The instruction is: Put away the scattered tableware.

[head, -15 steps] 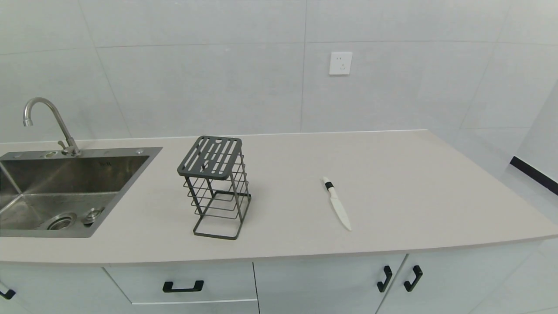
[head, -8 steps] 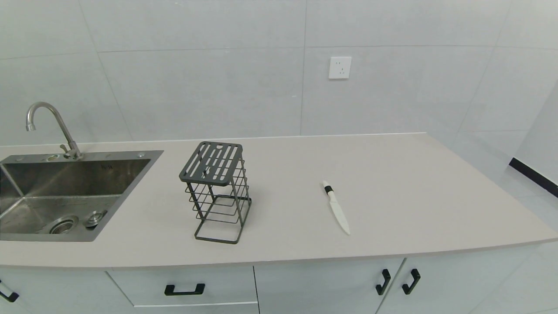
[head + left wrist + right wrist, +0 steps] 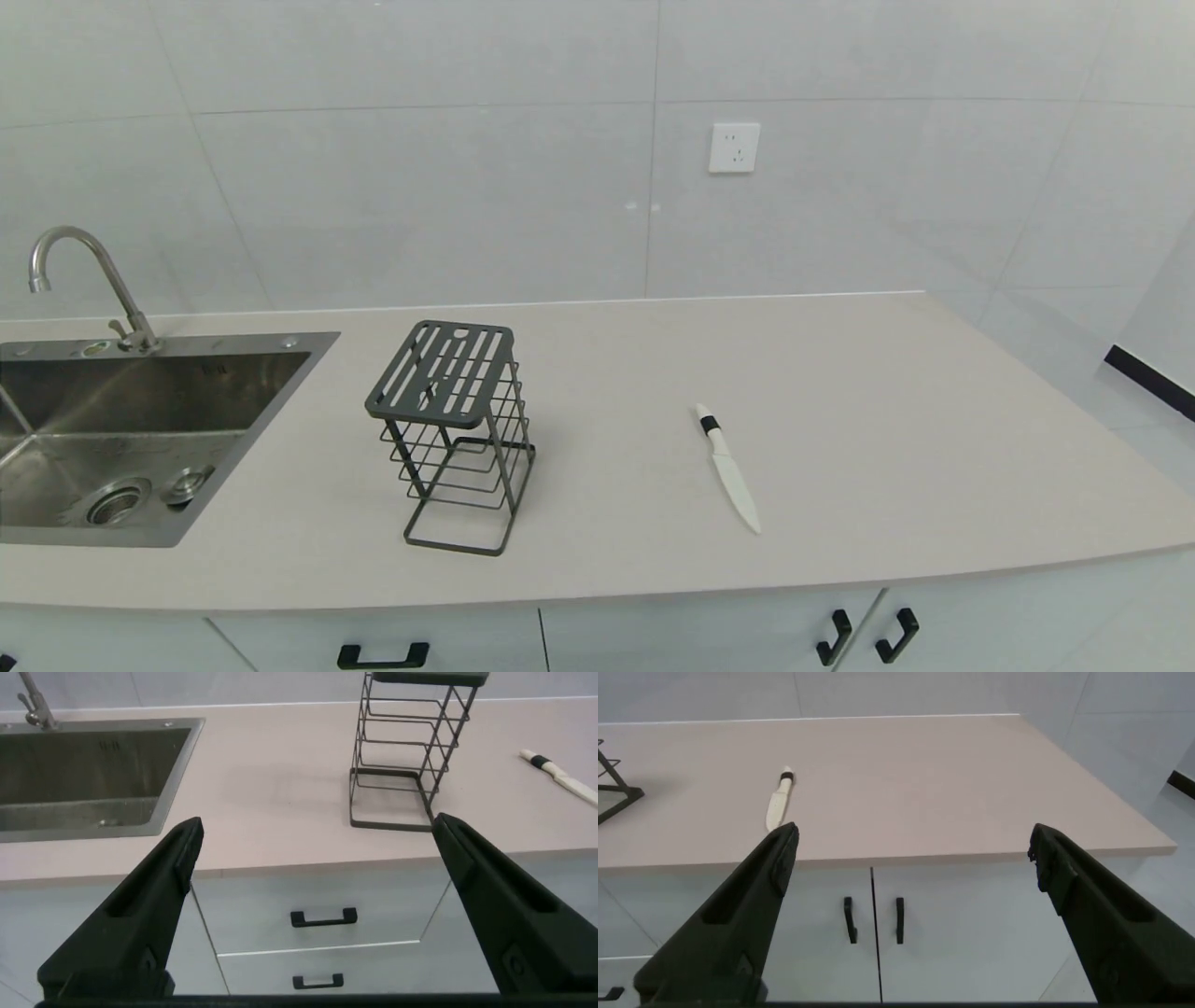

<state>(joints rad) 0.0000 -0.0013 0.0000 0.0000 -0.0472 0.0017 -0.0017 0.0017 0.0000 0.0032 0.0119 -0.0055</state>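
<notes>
The sink point(image 3: 187, 344) runs off the head view's left edge, so part of its basin is cut away. In the left wrist view the rack point(image 3: 404, 742) loses most of its slotted top to the picture's edge, and the knife point(image 3: 565, 778) has its blade cut short at another edge. In the right wrist view the rack is cut down to a corner of its base. There the knife's tip seems to slip behind a finger of the right gripper point(image 3: 913, 829), whose fingers run off the frame.
</notes>
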